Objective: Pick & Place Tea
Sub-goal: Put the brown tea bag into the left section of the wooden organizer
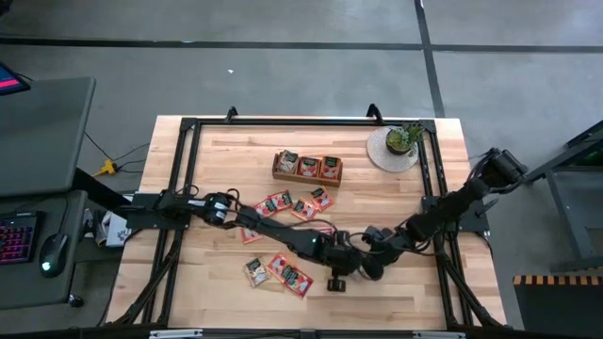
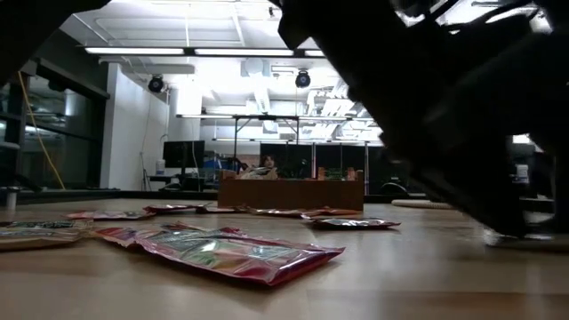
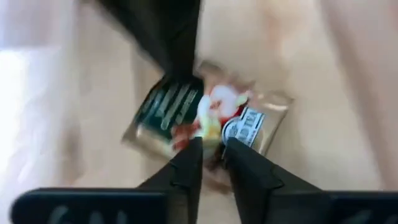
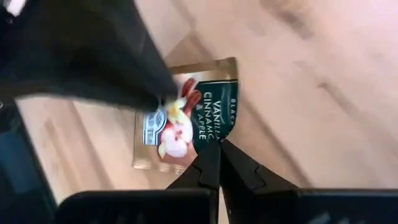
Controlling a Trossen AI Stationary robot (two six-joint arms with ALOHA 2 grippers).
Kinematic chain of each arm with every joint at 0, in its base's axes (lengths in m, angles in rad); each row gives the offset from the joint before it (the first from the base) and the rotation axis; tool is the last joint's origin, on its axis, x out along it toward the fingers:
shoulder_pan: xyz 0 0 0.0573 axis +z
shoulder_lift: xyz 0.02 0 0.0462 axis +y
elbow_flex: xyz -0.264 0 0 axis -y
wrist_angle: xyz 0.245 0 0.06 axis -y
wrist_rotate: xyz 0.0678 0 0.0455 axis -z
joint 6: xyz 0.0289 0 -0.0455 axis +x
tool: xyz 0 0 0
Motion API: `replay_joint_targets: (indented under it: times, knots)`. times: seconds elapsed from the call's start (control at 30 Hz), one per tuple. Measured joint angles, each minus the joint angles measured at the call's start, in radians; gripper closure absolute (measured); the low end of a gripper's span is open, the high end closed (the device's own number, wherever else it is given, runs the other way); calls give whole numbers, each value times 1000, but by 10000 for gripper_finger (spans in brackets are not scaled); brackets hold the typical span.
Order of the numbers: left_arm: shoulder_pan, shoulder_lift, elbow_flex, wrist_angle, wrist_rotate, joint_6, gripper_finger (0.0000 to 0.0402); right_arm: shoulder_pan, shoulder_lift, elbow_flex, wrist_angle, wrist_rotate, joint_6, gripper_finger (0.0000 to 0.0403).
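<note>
A dark green, gold-edged tea sachet (image 4: pixel 186 118) with an apple print hangs in the air between my two grippers, near the table's front middle. My right gripper (image 4: pixel 217 152) is shut on one edge of it. My left gripper (image 3: pixel 213 163) is at the opposite edge (image 3: pixel 211 146), its two fingers a narrow gap apart on either side of that edge. In the high view both grippers (image 1: pixel 347 254) (image 1: pixel 369 256) meet and hide the sachet. More tea sachets (image 1: pixel 294 203) (image 1: pixel 279 271) lie flat on the table. My right gripper pinches the sachet's edge (image 4: pixel 219 138) between its two shut fingers, near a dark green corner. The sachet reaches away from the fingers, flat side toward the wrist camera and clear of the table. My left gripper has a gap between its fingers; whether they touch the sachet I cannot tell.
A wooden tray (image 1: pixel 307 168) with sachets in its compartments stands at the far middle. A small potted plant (image 1: pixel 403 139) sits on a round white plate at the far right. A black frame (image 1: pixel 188 141) runs around the tabletop. Bare wood lies right of the grippers.
</note>
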Motion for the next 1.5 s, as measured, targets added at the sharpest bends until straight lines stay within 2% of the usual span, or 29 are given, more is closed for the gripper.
replay_joint_targets:
  times: [0.13,0.33,0.53,0.8,1.03,1.1,1.23,1.37,1.5]
  knots:
    - [-1,-35,-3,-95,-1,-1,300,2,-48,-2,-85,1,-19,403]
    - [-4,-99,-6,-282,2,-2,295,2,-127,-4,-203,9,-76,403]
    - [14,-196,-5,-400,-48,-16,295,-1,-259,-2,-270,77,-151,403]
    - [89,-342,1,-432,-96,-62,295,-2,-501,14,-366,223,-288,403]
    - [176,-445,-6,-495,-66,-58,295,-22,-607,201,-630,329,-493,403]
    - [206,-457,7,-413,-35,-56,295,-44,-609,266,-706,333,-570,403]
    - [252,-480,-4,-361,45,-54,295,-96,-593,404,-822,331,-708,403]
    - [291,-512,2,-247,134,-56,295,-147,-567,541,-934,319,-791,403]
    - [322,-532,3,-182,140,-54,295,-192,-526,673,-1017,308,-859,403]
